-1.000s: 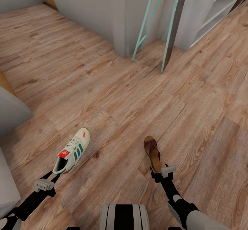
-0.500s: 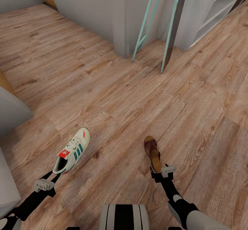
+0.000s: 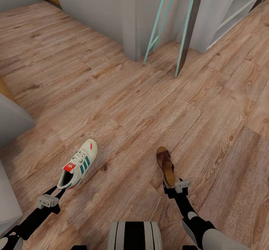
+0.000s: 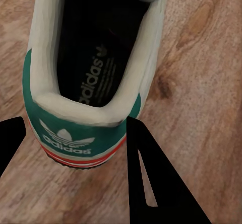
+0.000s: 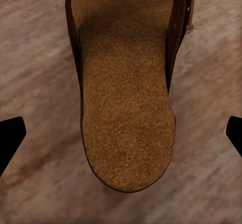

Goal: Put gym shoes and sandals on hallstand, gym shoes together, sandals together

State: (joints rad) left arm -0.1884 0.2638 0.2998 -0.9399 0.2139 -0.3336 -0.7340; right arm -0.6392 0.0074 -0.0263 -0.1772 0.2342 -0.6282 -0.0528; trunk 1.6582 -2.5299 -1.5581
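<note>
One gym shoe (image 3: 77,164), cream with green stripes, is held just above the corridor floor (image 3: 123,104) at the lower left. My left gripper (image 3: 61,191) is shut on its heel. In the left wrist view both black fingers (image 4: 151,183) press the sides of the green heel patch of the gym shoe (image 4: 96,58), with my left gripper (image 4: 78,119) around it. One brown sandal (image 3: 166,166) lies at the lower right. My right gripper (image 3: 173,185) stands open at its heel end. In the right wrist view my right gripper (image 5: 126,123) has wide gaps on both sides of the sandal (image 5: 126,98). The hallstand (image 3: 228,14) stands far at the upper right.
A teal ladder (image 3: 186,29) leans near a grey wall pillar (image 3: 129,21) between me and the hallstand. Grey furniture (image 3: 11,121) juts in at the left edge. Open plank floor lies ahead of both shoes.
The view has shifted slightly, with the far floor sliding a little. The shoe, the sandal and both grippers keep the same places.
</note>
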